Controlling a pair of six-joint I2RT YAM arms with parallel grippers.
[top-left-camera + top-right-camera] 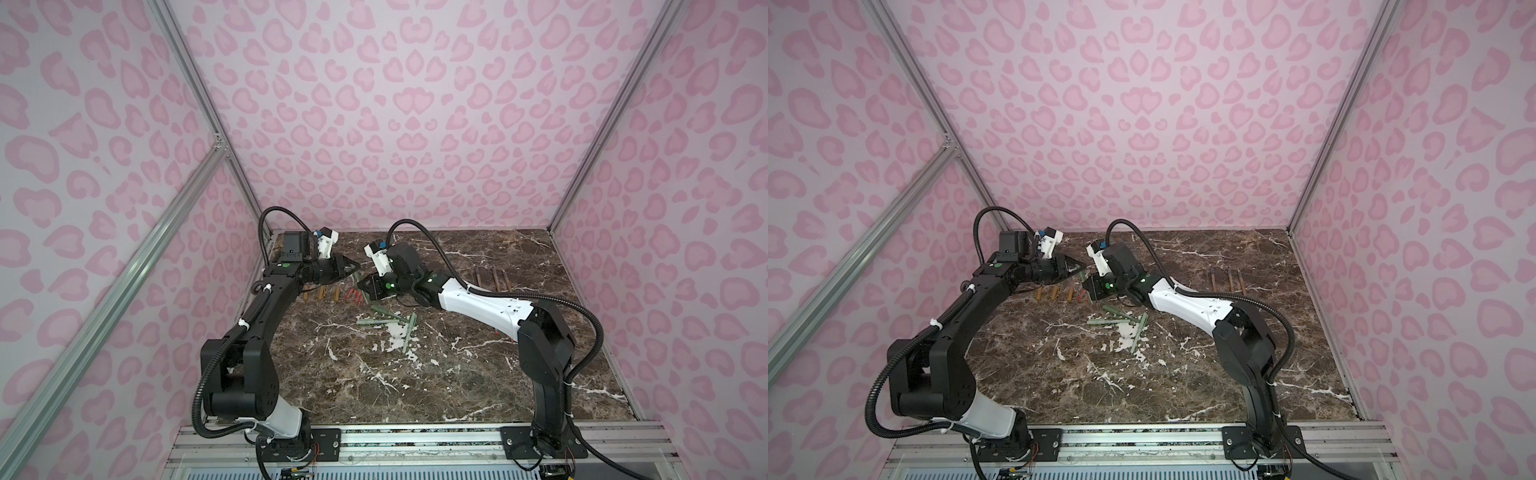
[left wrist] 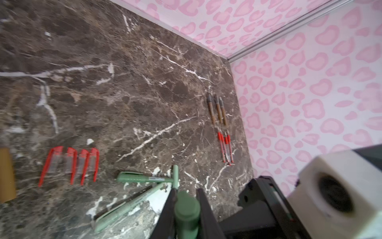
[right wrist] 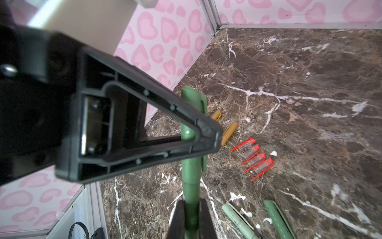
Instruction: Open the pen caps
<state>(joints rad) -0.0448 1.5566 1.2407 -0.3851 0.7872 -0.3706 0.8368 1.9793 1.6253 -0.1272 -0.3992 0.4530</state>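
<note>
- Your desk point(image 1: 457, 386) is dark brown marble, walled in pink on three sides. Its nearest strip lies bare in both top views.
- Your two hands meet above the far left part of the desk, sharing one sage-green pen point(image 3: 191, 182) held clear of the surface.
- Your left hand point(image 2: 186, 196) is pressed onto that pen's green cap point(image 3: 194, 99), a stubby tube with a clip. The cap is seated on the pen as far as the wrist view shows.
- Your right hand point(image 3: 192, 207) pinches the pen's body just behind the cap.
- Three more green pens point(image 1: 378, 322) lie crossed near the desk's middle, close to your right hand.
- Three brown pen bodies point(image 1: 494, 280) lie side by side near the right wall, with red pen bodies point(image 2: 226, 147) just beside them.
- Four red caps point(image 2: 70, 163), clear-bodied with red clips, sit in a row on the desk under the hands.
- Three tan caps point(image 1: 321, 294) line up beside them, toward the left wall.
</note>
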